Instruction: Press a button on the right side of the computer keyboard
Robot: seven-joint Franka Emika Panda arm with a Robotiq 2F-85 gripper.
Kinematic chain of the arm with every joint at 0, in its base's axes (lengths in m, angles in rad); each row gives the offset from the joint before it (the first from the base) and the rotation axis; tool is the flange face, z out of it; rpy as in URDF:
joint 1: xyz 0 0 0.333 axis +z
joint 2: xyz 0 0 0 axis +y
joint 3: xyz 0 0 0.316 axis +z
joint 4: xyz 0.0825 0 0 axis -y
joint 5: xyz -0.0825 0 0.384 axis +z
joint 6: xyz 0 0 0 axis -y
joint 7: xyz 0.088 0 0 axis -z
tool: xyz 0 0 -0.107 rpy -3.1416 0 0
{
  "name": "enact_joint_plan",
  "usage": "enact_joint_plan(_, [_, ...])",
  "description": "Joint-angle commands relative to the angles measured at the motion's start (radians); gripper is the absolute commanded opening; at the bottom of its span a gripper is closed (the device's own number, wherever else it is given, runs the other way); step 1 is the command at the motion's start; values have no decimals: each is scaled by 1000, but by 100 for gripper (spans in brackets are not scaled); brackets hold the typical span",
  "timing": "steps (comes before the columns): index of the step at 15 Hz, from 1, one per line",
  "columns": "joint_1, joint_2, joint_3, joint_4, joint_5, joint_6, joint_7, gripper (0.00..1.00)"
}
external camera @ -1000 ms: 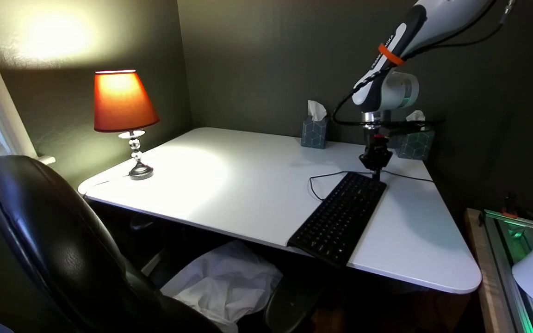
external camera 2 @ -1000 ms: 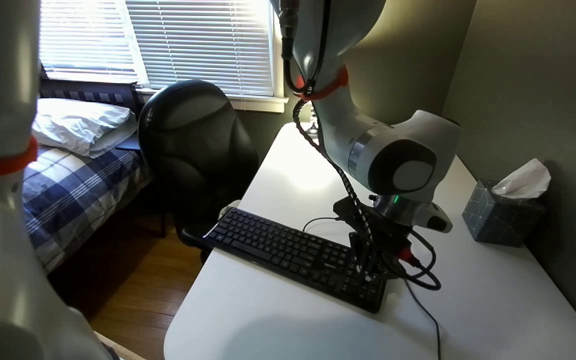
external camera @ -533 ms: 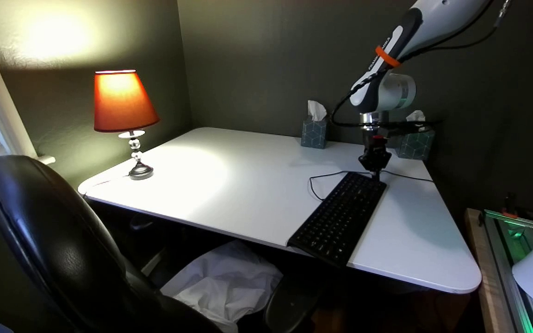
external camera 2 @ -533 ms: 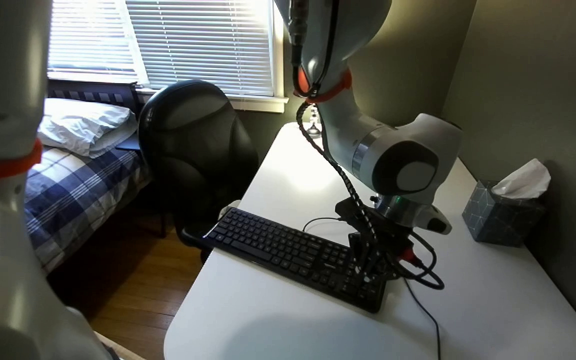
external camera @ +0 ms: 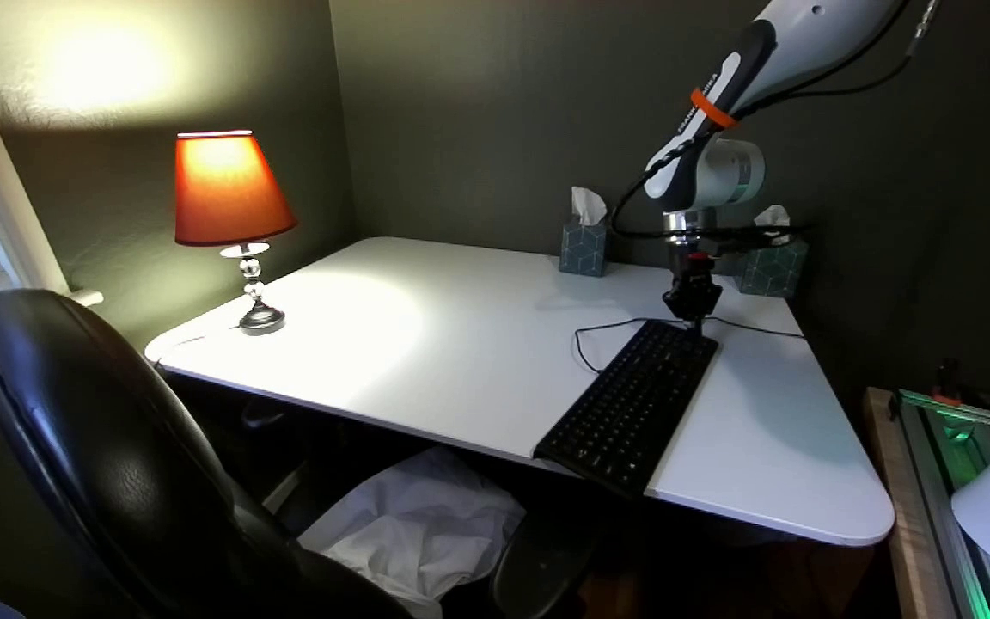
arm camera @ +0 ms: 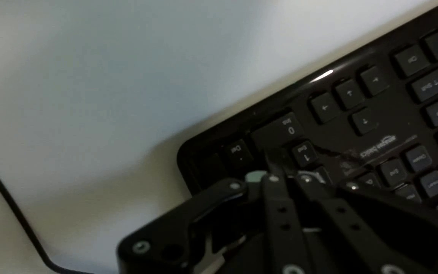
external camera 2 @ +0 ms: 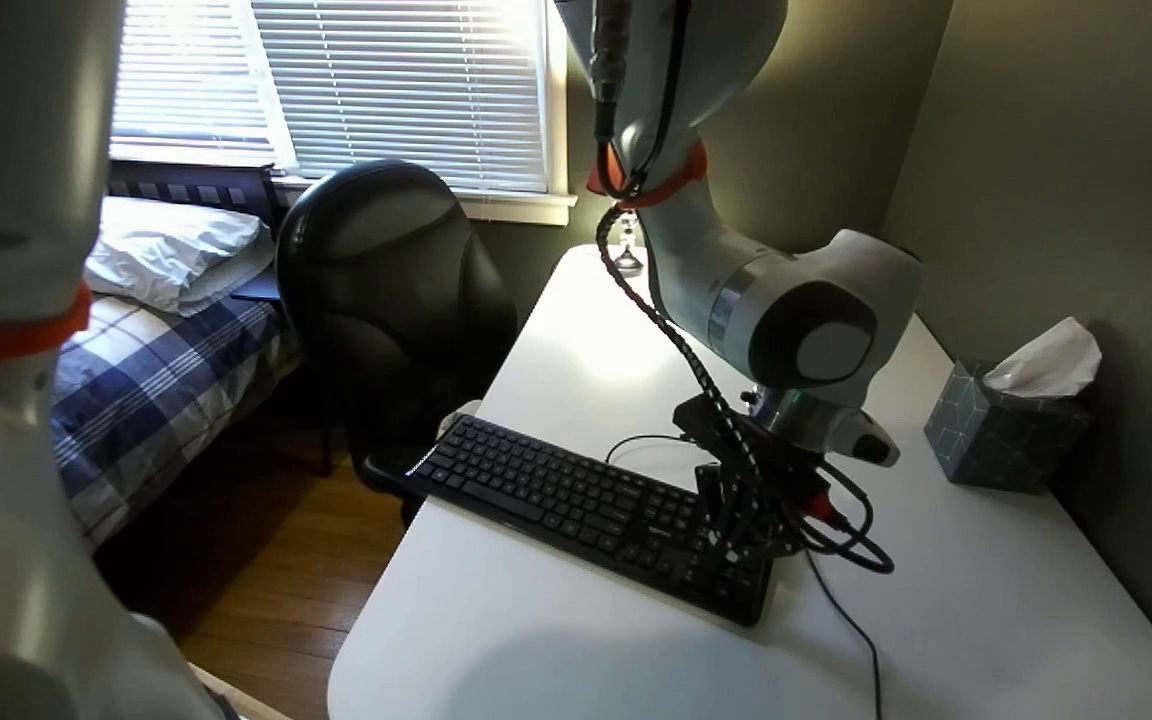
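The long black computer keyboard (external camera: pixel 632 395) lies on the white desk in both exterior views (external camera 2: pixel 556 490), its near end reaching over the desk edge. My gripper (external camera: pixel 694 328) is at the number-pad end, and in an exterior view its fingertips (external camera 2: pixel 724 556) are low over those keys. In the wrist view the shut fingertips (arm camera: pixel 278 160) are over the keyboard's number pad (arm camera: pixel 276 131), between the 0, Del and 1 keys. Nothing shows between the fingers. The fingers hide part of the pad. I cannot tell whether the tips touch a key.
A thin black cable (arm camera: pixel 11 201) runs over the desk (external camera: pixel 461 327) behind the keyboard. Tissue boxes (external camera: pixel 583 249) (external camera: pixel 772 268) stand by the wall. A lit red lamp (external camera: pixel 233 189) is at the far left. A black chair (external camera 2: pixel 391 300) stands by the desk edge.
The arm and gripper have shifted slightly, a little leftward in an exterior view, with the fingertips staying low at the number pad. The keyboard has not moved.
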Motion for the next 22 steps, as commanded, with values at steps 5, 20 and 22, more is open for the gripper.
enact_joint_plan(5, [-25,37,19,44,4,-37,-26,0])
enact_joint_plan(20, [-45,67,24,88,7,-78,-34,0])
enact_joint_plan(22, [-49,73,25,93,7,-80,-36,0])
